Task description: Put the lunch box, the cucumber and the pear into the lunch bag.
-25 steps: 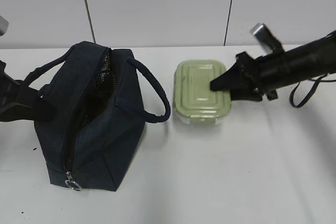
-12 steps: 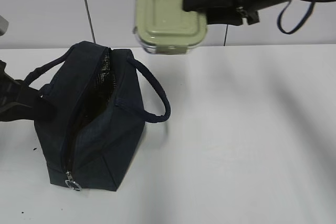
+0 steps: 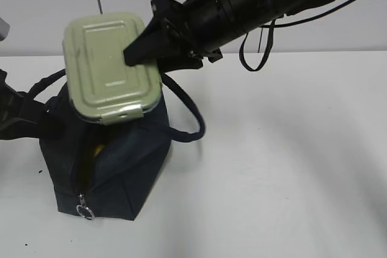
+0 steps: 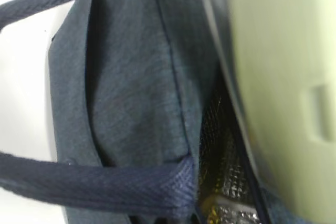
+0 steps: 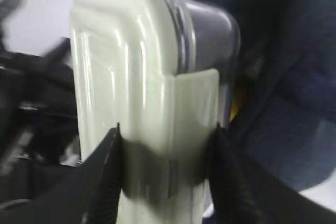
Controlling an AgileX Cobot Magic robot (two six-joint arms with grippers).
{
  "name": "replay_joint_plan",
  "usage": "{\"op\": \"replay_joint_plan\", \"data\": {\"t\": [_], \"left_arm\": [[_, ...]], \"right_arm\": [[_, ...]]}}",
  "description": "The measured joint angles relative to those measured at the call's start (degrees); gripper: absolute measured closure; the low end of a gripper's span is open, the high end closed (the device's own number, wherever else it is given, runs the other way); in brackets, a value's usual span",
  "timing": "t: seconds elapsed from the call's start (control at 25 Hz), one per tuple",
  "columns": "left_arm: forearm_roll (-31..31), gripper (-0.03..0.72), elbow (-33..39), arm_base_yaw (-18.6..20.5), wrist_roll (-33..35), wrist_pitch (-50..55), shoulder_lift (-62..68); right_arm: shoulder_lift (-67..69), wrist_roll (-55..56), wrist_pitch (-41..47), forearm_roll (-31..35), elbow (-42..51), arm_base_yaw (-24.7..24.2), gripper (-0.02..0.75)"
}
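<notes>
- Exterior view: the right end effector (image 3: pixel 142 52) has carried the box (image 3: pixel 112 67) from the bench (image 3: pixel 290 161), up past the wall and across, so it now hangs tilted right over the bag (image 3: pixel 109 167). A second ago it was already high above the bench. In my judgement the placing step is nearly due: only lowering and letting go are left. A yellow patch (image 3: pixel 95 151) shows in the open mouth, perhaps the pear; the cucumber is not seen. The left arm (image 3: pixel 18 116) sits at the bag's far-left side, its end effector against it.
- Left wrist view: only here does the silvery lining (image 4: pixel 218 145) show clearly, with the box (image 4: pixel 283 87) blurred over the opening and a handle (image 4: pixel 94 187) crossing below. The left end effector itself is out of sight, so I cannot tell its state.
- Right wrist view: only here is the grip plain, with both fingers (image 5: pixel 105 171) closed on the box's (image 5: pixel 136 93) long side at its clip, lid one side, clear base the other.
</notes>
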Motion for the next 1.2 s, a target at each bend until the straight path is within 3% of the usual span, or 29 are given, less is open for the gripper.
{"op": "replay_joint_plan", "data": {"t": [0.28,0.4,0.56,0.8,0.96,1.2], "left_arm": [[-1.1,0.703,0.0,0.0,0.0,-0.1,0.0],[-3.1,0.703,0.0,0.0,1.0,0.0,0.0],[-5.6,0.703,0.0,0.0,3.0,1.1,0.0],[-5.8,0.703,0.0,0.0,3.4,1.7,0.0],[-5.7,0.703,0.0,0.0,3.4,1.6,0.0],[-5.3,0.703,0.0,0.0,3.4,1.8,0.0]], "right_arm": [[1.2,11.7,-0.2,-17.8,0.0,0.0,0.405],[1.2,15.2,-1.8,-21.0,0.0,0.1,0.405],[3.2,16.2,-5.3,-18.4,-0.2,1.2,0.405],[8.2,16.4,-9.1,-13.1,-2.0,6.7,0.405],[11.1,16.4,-7.7,-11.8,-6.0,8.7,0.402],[12.9,13.0,-3.0,-11.8,-10.0,8.7,0.286]]}}
